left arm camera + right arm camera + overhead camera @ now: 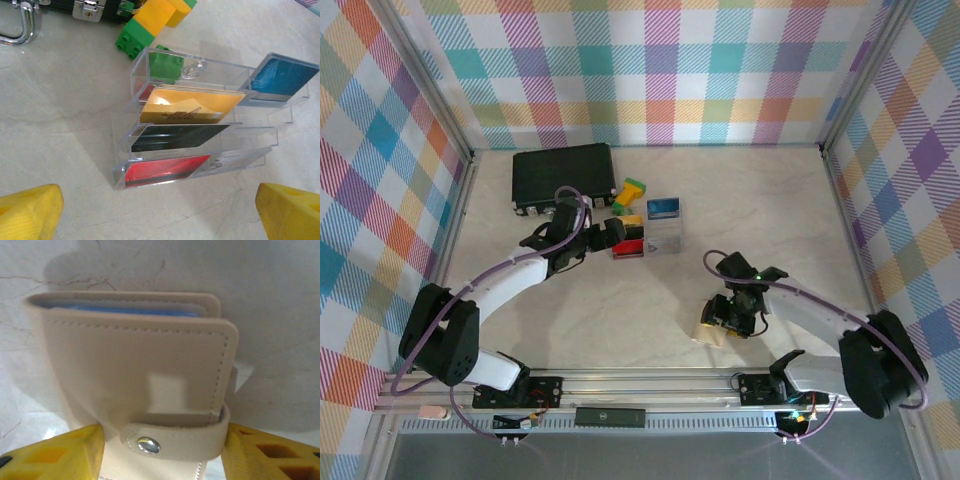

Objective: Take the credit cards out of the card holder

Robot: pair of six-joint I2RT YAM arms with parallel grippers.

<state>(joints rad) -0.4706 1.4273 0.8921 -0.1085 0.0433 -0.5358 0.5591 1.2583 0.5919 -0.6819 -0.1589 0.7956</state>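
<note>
**A:** Entry one, leftmost?

**B:** Black case (562, 177) with metal clasps. It lay flat, left of the card holder (121, 137) and beyond it. No part in the job.

**A:** Entry two?

**B:** Left gripper (159, 212), just short of the card holder's lowest step. Its jaws were spread wide, yellow fingertips (30, 212) far apart, nothing between them.

**A:** Three?

**B:** Green and yellow blocks (631, 194), at the card holder's back edge. Touching it or only close, I could not tell.

**A:** The card holder itself?

**B:** A clear stepped rack, upright on the table. All the credit cards (192, 102) stood in it.
- Red card (162, 169): front step.
- Black card (175, 137): one step up.
- Yellow cards (200, 107): the step above that.
- Whitish card (240, 159): front right.
- Blue cards (285, 74): back right.

**A:** Progress, then?

**B:** By my reckoning, nil. Every card counted sat in its step, so all were left to draw.

**A:** Last entry, on the right?

**B:** Right gripper (162, 452), well to the right of the card holder and nearer the arm bases. Its jaws straddled a beige wallet (135, 365) with its strap snapped shut, one finger at each edge. Whether they pressed it, I could not tell. A blue edge (130, 309) showed between the wallet's leaves, card or lining unclear.
</note>
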